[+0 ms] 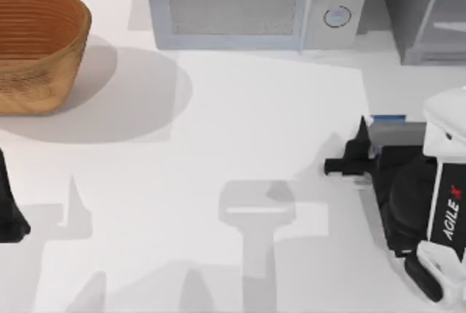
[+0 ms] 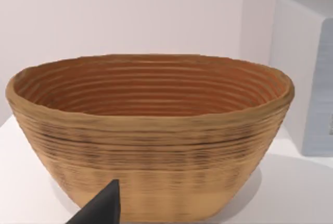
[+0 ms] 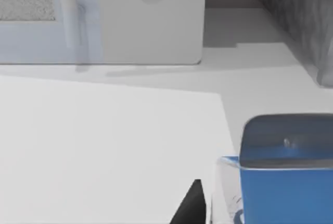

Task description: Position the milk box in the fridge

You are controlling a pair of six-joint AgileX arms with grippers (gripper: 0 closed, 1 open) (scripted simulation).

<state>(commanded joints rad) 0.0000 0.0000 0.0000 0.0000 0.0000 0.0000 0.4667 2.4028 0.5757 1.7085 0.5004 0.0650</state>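
Milk box: I see the milk box (image 1: 387, 119) near the right edge of the table (image 1: 240, 131), just a strip of blue top edge peeking out beside my right arm; in the right wrist view the milk box (image 3: 285, 182) stands upright with its blue face toward the camera and a greyish top
Right gripper: my right gripper (image 1: 351, 159) hovers close by the carton, its dark fingers pointing toward the table's left side; one dark fingertip (image 3: 191, 206) sits just beside the carton's edge, apart from it; I cannot tell whether the jaws are spread or closed, and I see no grip on the carton
Fridge: the fridge (image 1: 426, 11) stands at the table's far right corner, dark grey with a pale-framed glassy panel; its grey wall (image 3: 294, 15) rises behind the carton in the right wrist view, well apart from it
Microwave: the microwave (image 1: 255, 4) sits along the far edge, just left of the fridge, mesh window and two round knobs facing me
Basket: the wicker basket (image 1: 36, 47) sits at the far left corner
Left gripper: my left gripper (image 1: 9, 211) is parked at the table's left edge, facing the basket; its opening I cannot tell
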